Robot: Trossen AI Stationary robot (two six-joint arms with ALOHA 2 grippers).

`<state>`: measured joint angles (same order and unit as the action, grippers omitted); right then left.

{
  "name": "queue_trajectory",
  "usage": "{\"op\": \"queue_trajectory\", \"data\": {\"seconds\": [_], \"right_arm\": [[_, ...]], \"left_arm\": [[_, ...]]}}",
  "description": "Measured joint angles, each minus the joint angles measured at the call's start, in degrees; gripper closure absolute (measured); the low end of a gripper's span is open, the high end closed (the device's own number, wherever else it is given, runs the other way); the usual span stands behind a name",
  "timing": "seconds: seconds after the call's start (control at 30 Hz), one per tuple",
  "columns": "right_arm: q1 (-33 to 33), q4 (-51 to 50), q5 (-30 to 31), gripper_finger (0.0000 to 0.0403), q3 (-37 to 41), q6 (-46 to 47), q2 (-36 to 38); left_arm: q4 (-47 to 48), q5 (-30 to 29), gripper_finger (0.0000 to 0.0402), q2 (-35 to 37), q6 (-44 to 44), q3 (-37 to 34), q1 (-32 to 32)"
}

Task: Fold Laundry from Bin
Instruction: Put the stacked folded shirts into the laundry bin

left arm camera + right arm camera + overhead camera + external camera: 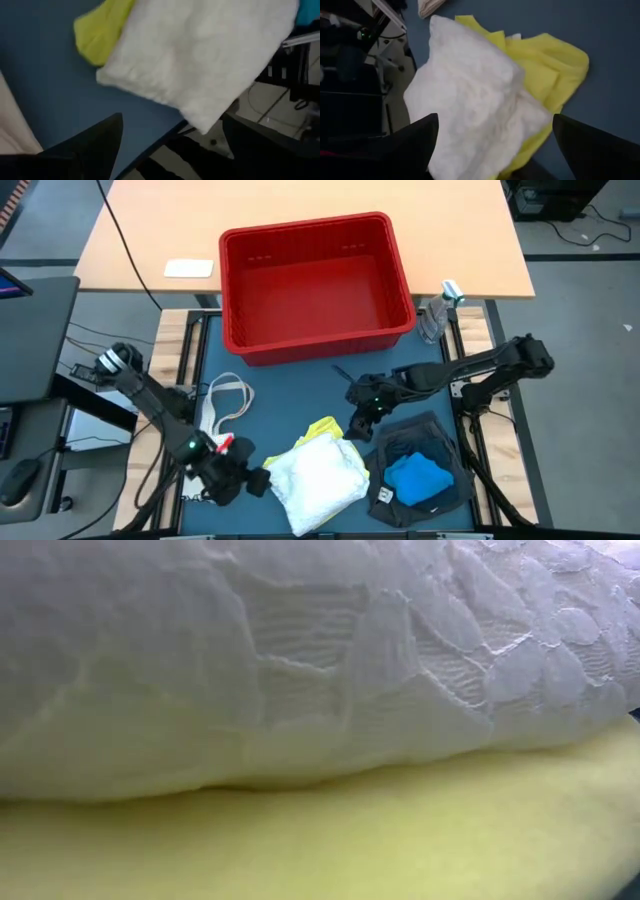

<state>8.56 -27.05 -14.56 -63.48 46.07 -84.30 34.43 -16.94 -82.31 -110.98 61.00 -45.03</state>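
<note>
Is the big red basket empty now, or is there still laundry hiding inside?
Empty. From above, the red basket shows only its bare red floor; the white cloth, yellow cloth and blue cloth lie on the table.

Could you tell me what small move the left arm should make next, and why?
Probably nudge the left gripper in to take the near edge of the white cloth: its jaws stand open beside that edge, holding nothing, and the cloth lies loosely bunched on the yellow cloth.
</note>
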Motion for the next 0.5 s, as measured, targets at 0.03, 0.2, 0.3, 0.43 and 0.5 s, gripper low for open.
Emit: {"op": "queue_trajectory", "data": {"seconds": [0.03,0.2,0.3,0.43,0.5], "right_arm": [[0.0,0.9,-0.2,0.0008,0.0,-0.1,-0.7],[0.0,4.3,-4.8,0.0005,0.0,-1.1,-3.8],[0.0,4.6,-7.8,0.0005,0.0,-1.3,-6.1],[0.4,4.8,-8.4,0.0005,0.0,-1.2,-8.4],[0.7,4.7,-8.4,0.0005,0.0,-1.1,-9.6]], "left_arm": [[-1.6,-0.7,0.0055,-0.4,-2.0,-1.1,-0.9],[-9.6,-3.4,0.0055,-3.3,-5.6,-5.7,-2.4],[-14.4,-3.5,0.0055,-5.6,-5.5,-7.6,-1.6],[-19.8,-3.5,0.0055,-9.6,-5.7,-9.9,-0.7],[-24.0,-3.5,0.0055,-11.5,-5.8,-10.4,-0.4]]}}
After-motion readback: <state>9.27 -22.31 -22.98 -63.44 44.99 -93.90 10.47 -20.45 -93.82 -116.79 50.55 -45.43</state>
